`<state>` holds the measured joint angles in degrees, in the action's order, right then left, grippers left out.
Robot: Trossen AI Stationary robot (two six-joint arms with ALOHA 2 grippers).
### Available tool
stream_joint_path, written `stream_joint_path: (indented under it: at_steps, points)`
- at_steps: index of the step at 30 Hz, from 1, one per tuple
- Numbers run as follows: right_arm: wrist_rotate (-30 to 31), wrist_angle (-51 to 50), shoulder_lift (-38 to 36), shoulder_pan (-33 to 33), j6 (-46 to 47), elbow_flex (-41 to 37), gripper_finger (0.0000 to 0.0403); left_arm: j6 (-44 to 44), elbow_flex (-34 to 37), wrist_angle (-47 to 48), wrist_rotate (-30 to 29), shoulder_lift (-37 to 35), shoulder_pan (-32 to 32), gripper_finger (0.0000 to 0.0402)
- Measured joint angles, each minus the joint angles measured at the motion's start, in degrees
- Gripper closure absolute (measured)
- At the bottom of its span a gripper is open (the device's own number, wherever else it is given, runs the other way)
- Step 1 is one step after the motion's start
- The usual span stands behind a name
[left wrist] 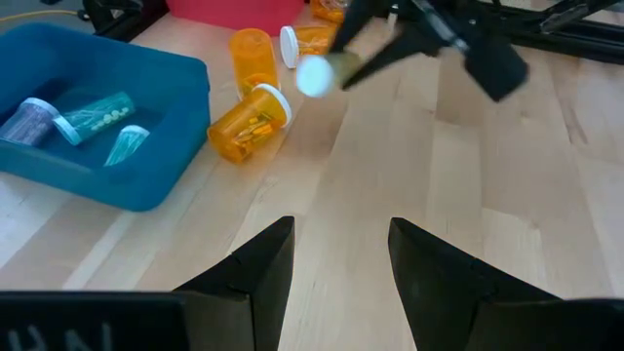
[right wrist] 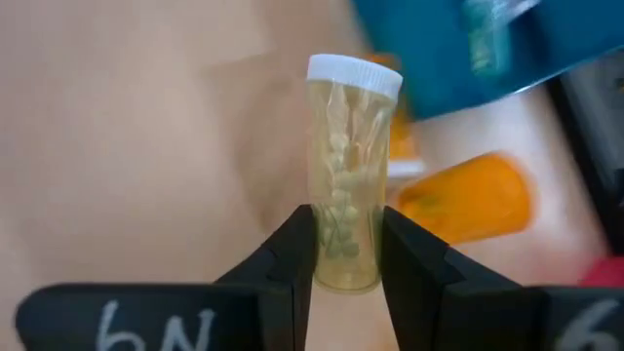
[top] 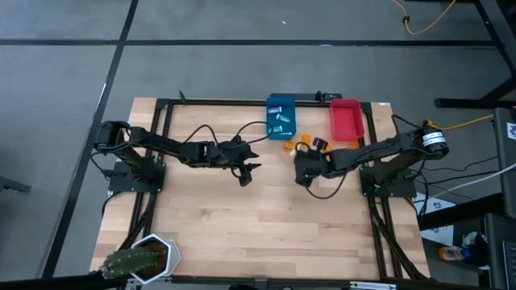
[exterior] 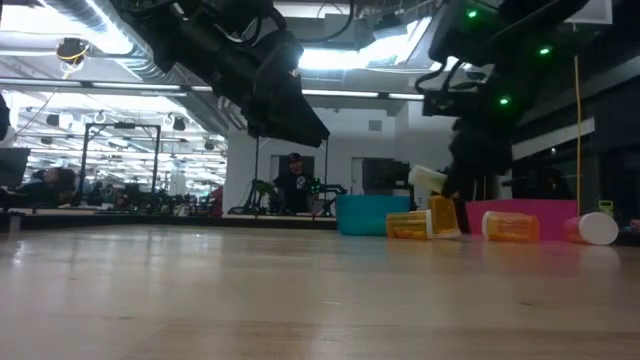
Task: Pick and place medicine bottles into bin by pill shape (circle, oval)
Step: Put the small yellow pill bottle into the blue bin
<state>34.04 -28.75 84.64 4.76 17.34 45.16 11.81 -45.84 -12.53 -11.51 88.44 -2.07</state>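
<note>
We have a clear, pale-yellow plastic pill bottle with a white cap (right wrist: 343,175) clamped between the right claw's (right wrist: 347,255) two dark fingers, cap pointing away from the wrist. In the low view it hangs above the wooden worktop (top: 266,225), clear of the surface. Below and just beside it, translucent orange pill bottles with white caps (left wrist: 250,121) lie on their sides on the worktop, next to the blue plastic bin (left wrist: 166,127). That bin holds a purple bottle (left wrist: 23,121) and teal bottles (left wrist: 94,115). The pink-red plastic bin (top: 346,119) sits just beyond the orange ones, near the worktop's far edge. The left claw (left wrist: 339,255) hovers over bare wood near the middle of the worktop, fingers apart, holding nothing, well apart from the bins. We see a person in the room behind the worktop in the low view, hands not visible.
</note>
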Motion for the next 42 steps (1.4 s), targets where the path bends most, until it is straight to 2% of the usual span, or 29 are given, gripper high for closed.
stream_joint_path:
  at_steps: [5, 13, 19, 25, 31, 33, 36, 39, 42]
  points:
    - [1.5, 5.2, 0.0, -5.3, -7.2, 1.0, 0.0307, -0.3, 0.0, 0.0, 0.0, 0.0, 0.0, 0.0239]
    - [0.7, 21.6, 0.0, -13.7, -17.7, 1.0, 0.0307, -0.4, 0.0, 0.0, 0.0, 0.0, 0.0, 0.0239]
    - [-8.9, 29.2, 0.0, -19.6, -19.8, 1.0, 0.0307, -0.4, 0.0, 0.0, 0.0, 0.0, 0.0, 0.0239]
    - [-15.0, 32.6, 0.0, -24.8, -19.2, 1.0, 0.0307, -0.4, 0.0, 0.0, 0.0, 0.0, 0.0, 0.0239]
    - [-28.1, 32.9, 0.0, -29.5, -19.1, 0.9, 0.0306, -0.4, 0.0, 0.0, -0.1, 0.0, 0.0, 0.0239]
    - [-29.2, 32.8, 0.0, -30.6, -19.0, 0.5, 0.0306, 0.5, 0.0, -0.4, -2.8, 0.0, 0.0, 0.0239]
    - [-29.2, 32.8, 0.0, -31.6, -17.4, 0.5, 0.0306, 4.3, 0.0, -1.2, -13.0, -0.1, 0.0, 0.0239]
    - [-29.2, 32.8, 0.0, -32.1, -17.4, 0.5, 0.0306, 4.3, 0.0, -0.3, -21.8, -0.1, -0.1, 0.0239]
    - [-29.2, 32.9, 0.0, -32.2, -17.6, 0.5, 0.0306, 4.2, 0.0, 0.5, -24.5, -0.1, -0.1, 0.0239]
